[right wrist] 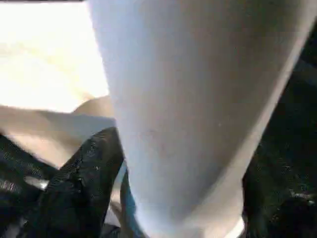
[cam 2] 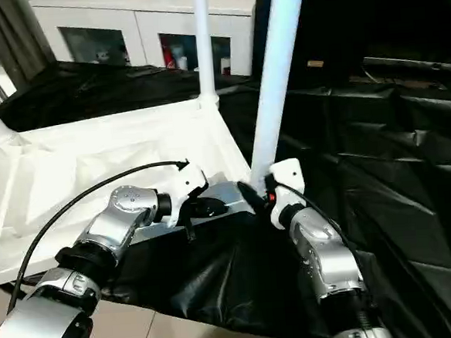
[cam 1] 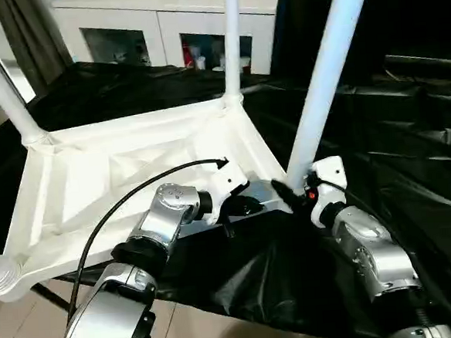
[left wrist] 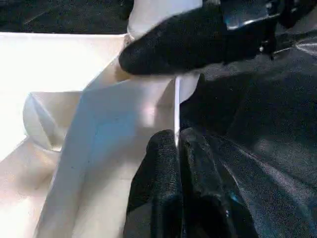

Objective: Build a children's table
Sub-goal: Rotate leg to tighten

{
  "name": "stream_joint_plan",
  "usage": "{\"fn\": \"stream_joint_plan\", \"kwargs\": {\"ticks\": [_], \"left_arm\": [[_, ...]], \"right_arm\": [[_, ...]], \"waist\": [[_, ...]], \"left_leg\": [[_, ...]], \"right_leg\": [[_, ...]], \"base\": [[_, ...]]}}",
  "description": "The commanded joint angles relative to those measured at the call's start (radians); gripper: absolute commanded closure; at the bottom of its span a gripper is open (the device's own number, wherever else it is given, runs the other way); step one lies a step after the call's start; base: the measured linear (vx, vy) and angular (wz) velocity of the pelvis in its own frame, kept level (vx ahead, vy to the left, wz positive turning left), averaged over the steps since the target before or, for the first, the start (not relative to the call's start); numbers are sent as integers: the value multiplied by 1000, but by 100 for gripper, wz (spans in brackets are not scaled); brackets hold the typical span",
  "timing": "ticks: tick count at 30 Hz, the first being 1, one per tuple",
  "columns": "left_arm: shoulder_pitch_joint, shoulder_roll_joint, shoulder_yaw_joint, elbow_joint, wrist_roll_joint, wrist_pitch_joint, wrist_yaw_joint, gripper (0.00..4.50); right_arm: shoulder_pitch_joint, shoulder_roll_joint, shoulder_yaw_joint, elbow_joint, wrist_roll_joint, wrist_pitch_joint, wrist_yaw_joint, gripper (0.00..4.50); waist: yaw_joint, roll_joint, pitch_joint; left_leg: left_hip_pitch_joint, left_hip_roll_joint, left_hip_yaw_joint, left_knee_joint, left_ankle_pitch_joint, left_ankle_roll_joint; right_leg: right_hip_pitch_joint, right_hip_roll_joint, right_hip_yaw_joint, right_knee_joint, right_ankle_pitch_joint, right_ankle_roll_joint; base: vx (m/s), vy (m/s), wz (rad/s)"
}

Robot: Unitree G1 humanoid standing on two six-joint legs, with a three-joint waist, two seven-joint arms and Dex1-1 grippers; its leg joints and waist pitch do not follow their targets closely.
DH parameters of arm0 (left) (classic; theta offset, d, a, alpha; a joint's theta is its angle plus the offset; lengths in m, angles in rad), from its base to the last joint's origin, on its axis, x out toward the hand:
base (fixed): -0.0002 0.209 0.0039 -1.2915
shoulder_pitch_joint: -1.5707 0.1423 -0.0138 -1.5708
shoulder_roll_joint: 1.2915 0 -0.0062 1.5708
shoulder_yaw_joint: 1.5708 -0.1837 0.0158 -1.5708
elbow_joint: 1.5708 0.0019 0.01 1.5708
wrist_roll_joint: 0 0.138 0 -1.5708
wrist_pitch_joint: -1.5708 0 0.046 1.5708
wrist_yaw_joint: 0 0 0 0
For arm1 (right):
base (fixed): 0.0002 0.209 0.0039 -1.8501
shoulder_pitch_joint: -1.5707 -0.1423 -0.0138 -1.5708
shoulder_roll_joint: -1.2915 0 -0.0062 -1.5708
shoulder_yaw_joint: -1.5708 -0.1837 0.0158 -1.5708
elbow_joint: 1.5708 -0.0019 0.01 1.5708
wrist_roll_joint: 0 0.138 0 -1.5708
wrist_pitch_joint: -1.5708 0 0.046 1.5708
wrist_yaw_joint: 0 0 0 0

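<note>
Tabletop [cam 1: 110,177] inverted; four legs standing in corner sockets. Left gripper [left wrist: 176,148] closed on near rim; right gripper [cam 1: 293,191] spread around nearest leg [cam 1: 320,85]. Remaining: seating check, flipping upright.

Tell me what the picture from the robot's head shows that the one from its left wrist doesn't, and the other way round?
The left eye view takes in the upside-down table top, three legs rising from its corners, a fourth corner at the picture's edge, both silver forearms, the black sheet and a white cabinet behind. The left wrist view goes close: the left gripper with its fingers shut on the top's thin rim, and a black finger of the right gripper just beyond. Both share the near corner, its leg and the sheet.
</note>
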State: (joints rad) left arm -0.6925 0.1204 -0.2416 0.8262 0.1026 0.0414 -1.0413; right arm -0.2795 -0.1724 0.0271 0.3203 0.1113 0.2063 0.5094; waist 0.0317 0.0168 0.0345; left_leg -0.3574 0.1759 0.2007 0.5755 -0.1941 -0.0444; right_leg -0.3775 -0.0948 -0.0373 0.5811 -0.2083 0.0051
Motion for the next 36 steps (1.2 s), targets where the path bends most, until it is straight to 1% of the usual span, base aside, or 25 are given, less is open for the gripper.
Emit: {"fn": "stream_joint_plan", "kwargs": {"ticks": [1, 3, 4, 5, 6, 7, 8, 10, 12, 16, 18, 20, 22, 23, 24, 25, 26, 27, 28, 29, 30, 33, 34, 35, 36], "left_arm": [[30, -13, -41, -5, -31, -31, -89, 450], [35, 15, -48, -7, -32, -36, -139, 450], [33, 24, -49, -5, -31, -38, -152, 450], [33, 36, -50, -4, -32, -46, -175, 450], [33, 41, -50, -4, -33, -47, -183, 450], [32, 53, -50, -4, -35, -51, -202, 450], [30, 73, -50, -5, -39, -54, -239, 450], [25, 98, -47, -8, -47, -40, -291, 450], [23, 114, -52, -21, -59, -13, -342, 450], [10, 125, -46, -12, -59, -13, -349, 450], [2, 128, -41, 1, -57, -20, -342, 450], [-2, 132, -37, 1, -63, -19, -348, 450], [1, 135, -39, -7, -67, -10, -362, 450], [1, 135, -39, -7, -67, -10, -363, 450], [1, 135, -39, -7, -67, -10, -365, 450], [1, 135, -39, -7, -67, -10, -365, 450], [2, 135, -40, -7, -67, -10, -367, 450], [2, 135, -40, -7, -67, -10, -367, 450], [2, 135, -42, -5, -69, -11, -370, 450], [3, 133, -43, -4, -69, -13, -371, 450], [4, 132, -43, -2, -70, -15, -370, 450], [4, 121, -43, 4, -67, -21, -355, 450], [1, 113, -39, 10, -63, -23, -330, 450], [-6, 84, -26, 31, -52, -35, -243, 450], [-7, 80, -24, 33, -51, -37, -230, 450]], "right_arm": [[16, 3, 119, -23, 4, 27, 129, 79], [23, -44, 134, -51, 16, 16, 215, 79], [23, -57, 137, -55, 20, 12, 241, 79], [27, -78, 139, -66, 38, 11, 288, 79], [28, -86, 139, -70, 42, 10, 303, 79], [32, -105, 139, -79, 54, 5, 337, 79], [36, -135, 137, -94, 74, 4, 396, 79], [35, -173, 133, -109, 100, 7, 462, 79], [33, -198, 132, -114, 112, 7, 508, 79], [29, -236, 143, -117, 125, 5, 591, 79], [22, -241, 144, -105, 123, 0, 607, 79], [13, -238, 137, -91, 137, 0, 611, 102], [14, -232, 137, -91, 145, 3, 612, 113], [15, -230, 137, -91, 145, 2, 612, 121], [17, -227, 137, -90, 145, 2, 612, 132], [18, -225, 137, -89, 145, 1, 613, 141], [23, -222, 138, -91, 145, 1, 611, 150], [23, -222, 138, -91, 145, 1, 611, 158], [38, -220, 139, -105, 151, 5, 608, 158], [47, -220, 139, -115, 154, 9, 605, 170], [54, -220, 138, -121, 155, 11, 602, 173], [74, -210, 128, -128, 152, 14, 568, 178], [78, -201, 124, -122, 142, 9, 541, 178], [77, -162, 114, -89, 99, 4, 434, 179], [77, -157, 113, -85, 94, 3, 422, 180]], "waist": [[-1, -14, -38], [0, -20, -42], [0, -25, -42], [4, -21, -45], [5, -21, -46], [9, -21, -48], [8, -24, -48], [18, -21, -49], [23, -19, -52], [34, -19, -54], [37, -16, -51], [38, -19, -48], [39, -18, -47], [40, -3, -47], [36, -8, -45], [36, -13, -47], [36, -8, -48], [35, -9, -49], [35, 0, -50], [34, -5, -50], [35, -3, -51], [35, -3, -53], [35, -5, -51], [32, -6, -47], [31, -5, -45]], "left_leg": [[5, 56, -27, -81, -270, 42], [3, 54, -25, -76, -247, 63], [2, 54, -23, -74, -235, 70], [5, 54, -22, -71, -211, 82], [3, 54, -22, -69, -190, 88], [2, 55, -21, -66, -154, 103], [0, 56, -20, -64, -141, 111], [0, 58, -18, -60, -110, 133], [2, 61, -16, -57, -87, 141], [3, 62, -14, -51, -69, 153], [2, 61, -14, -52, -90, 146], [1, 61, -16, -56, -130, 120], [2, 62, -16, -58, -149, 105], [4, 62, -18, -60, -166, 86], [4, 63, -17, -62, -176, 82], [3, 62, -18, -61, -177, 75], [3, 62, -18, -60, -170, 74], [3, 61, -18, -59, -159, 77], [2, 61, -18, -57, -147, 80], [2, 60, -17, -56, -144, 86], [2, 60, -17, -56, -142, 88], [2, 60, -17, -55, -135, 95], [3, 61, -17, -55, -141, 94], [2, 61, -17, -59, -163, 86], [5, 60, -17, -61, -186, 77]], "right_leg": [[22, -56, 37, -78, -252, -187], [26, -57, 35, -74, -231, -198], [25, -57, 36, -74, -220, -202], [25, -60, 36, -71, -196, -214], [28, -59, 36, -67, -171, -220], [30, -58, 34, -60, -117, -235], [30, -56, 34, -57, -92, -242], [34, -53, 29, -45, -23, -266], [33, -53, 26, -37, 20, -286], [31, -52, 26, -30, 66, -308], [31, -54, 26, -34, 34, -305], [31, -56, 26, -39, -31, -294], [30, -57, 27, -43, -66, -288], [29, -57, 28, -43, -89, -284], [28, -55, 28, -47, -93, -282], [31, -55, 28, -44, -84, -283], [31, -55, 28, -42, -72, -284], [31, -54, 28, -40, -46, -288], [32, -54, 28, -37, -18, -294], [32, -53, 27, -37, 1, -297], [34, -53, 27, -36, 10, -300], [35, -52, 26, -34, 29, -304], [33, -52, 26, -35, 19, -303], [30, -53, 27, -41, -22, -298], [27, -54, 27, -46, -59, -293]], "base": [[0, 0, 0], [0, 0, 0], [0, 0, 0], [0, 0, 0], [0, 0, 0], [0, 0, 0], [0, 0, 0], [25, -4, -1], [0, 0, 0], [0, 0, 0], [0, 0, 0], [0, 0, 0], [0, 0, 0], [0, 0, 0], [0, 0, 0], [0, 0, 0], [0, 0, 0], [0, 0, 0], [0, 0, 0], [0, 0, 0], [0, 0, 0], [0, 0, 0], [0, 0, 0], [0, 0, 0], [0, 0, 0]]}}
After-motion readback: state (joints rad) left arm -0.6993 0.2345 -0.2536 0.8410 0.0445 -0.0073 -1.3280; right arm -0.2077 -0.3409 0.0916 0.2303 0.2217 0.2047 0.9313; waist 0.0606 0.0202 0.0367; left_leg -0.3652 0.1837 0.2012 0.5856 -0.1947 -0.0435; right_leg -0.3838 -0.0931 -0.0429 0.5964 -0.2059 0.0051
